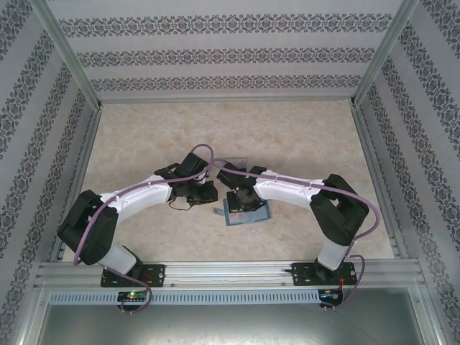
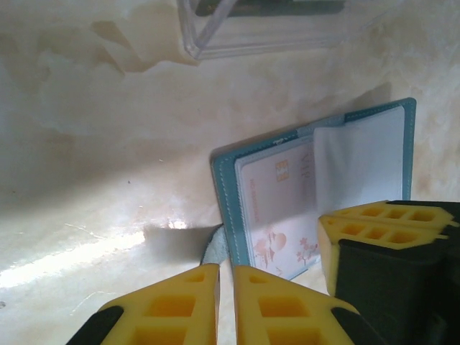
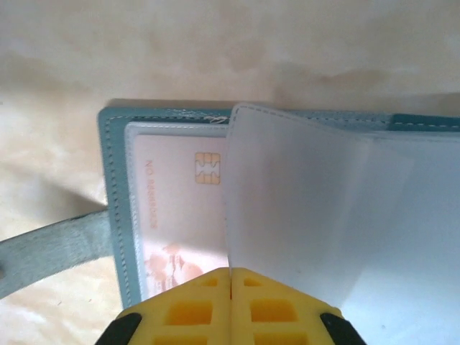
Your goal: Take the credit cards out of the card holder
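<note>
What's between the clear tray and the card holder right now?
Nothing; the left wrist view shows bare tabletop between clear tray and card holder.

One card holder (image 2: 224,194), one card (image 2: 277,208), one tray (image 2: 251,42)

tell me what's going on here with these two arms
The open teal card holder lies on the table. The right gripper, shut, is over the holder by a raised clear sleeve; whether it pinches anything is unclear. The left gripper, slightly open, sits beside the holder, holding nothing. A chip card is still in its pocket.
</note>
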`<state>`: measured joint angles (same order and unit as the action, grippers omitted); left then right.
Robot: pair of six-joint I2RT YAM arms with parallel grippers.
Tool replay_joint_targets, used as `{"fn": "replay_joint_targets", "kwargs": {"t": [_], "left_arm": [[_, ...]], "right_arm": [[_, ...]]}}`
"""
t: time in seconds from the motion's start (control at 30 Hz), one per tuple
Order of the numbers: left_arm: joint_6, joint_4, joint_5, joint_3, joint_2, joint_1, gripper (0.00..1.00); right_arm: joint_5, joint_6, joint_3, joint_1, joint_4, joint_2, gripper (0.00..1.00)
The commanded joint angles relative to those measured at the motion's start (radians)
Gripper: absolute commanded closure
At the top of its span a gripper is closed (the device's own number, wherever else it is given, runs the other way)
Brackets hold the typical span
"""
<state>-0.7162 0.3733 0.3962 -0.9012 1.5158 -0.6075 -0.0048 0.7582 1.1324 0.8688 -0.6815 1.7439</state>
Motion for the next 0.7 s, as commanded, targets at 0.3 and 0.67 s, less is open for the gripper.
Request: {"fn": "replay_joint_targets", "kwargs": {"t": [0.3, 0.67], "left_arm": [[-0.038, -0.016, -0.017, 0.043, -0.043, -0.02, 0.86], [-0.061, -0.071, 0.029, 0.034, 0.009, -0.027, 0.88]], "right_arm": [[-0.155, 0.075, -0.064, 0.007, 0.185, -0.095, 0.96], [-0.138, 0.083, -0.173, -0.012, 0.183, -0.215, 0.95]]}}
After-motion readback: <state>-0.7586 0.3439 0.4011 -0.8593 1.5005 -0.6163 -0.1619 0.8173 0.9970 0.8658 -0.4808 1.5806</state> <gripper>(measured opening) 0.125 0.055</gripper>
